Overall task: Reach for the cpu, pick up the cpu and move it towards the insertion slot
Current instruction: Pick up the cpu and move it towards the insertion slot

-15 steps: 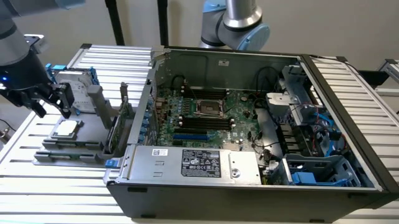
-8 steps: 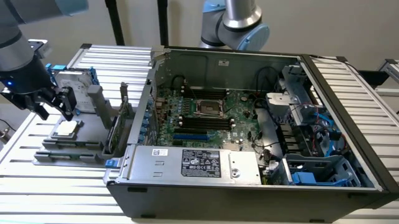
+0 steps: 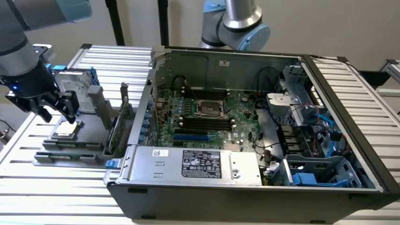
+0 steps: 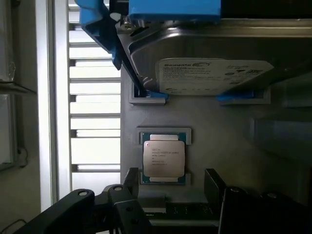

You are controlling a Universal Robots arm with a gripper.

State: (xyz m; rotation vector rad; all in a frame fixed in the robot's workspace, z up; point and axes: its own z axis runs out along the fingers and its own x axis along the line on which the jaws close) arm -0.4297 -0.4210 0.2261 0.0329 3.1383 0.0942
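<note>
Two dark fingers point(image 4: 213, 183) of the gripper point(image 4: 171, 187) stand wide apart, clasping nothing. We hover just above the cpu point(image 4: 164, 157), which lies flat, silver face up, in its square seat on the grey holder point(image 4: 229, 141). Beyond it, the hard drive point(image 4: 214, 75) in blue rails. Well apart, inside the open computer case point(image 3: 250, 194), sits the insertion slot point(image 3: 209, 108).

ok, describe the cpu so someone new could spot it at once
On the exterior view's left of the open PC case sits a grey tray. The cpu lies flat in it, under the gripper: a small silver square, unlike the bigger blue-railed hard drive beside it.
</note>
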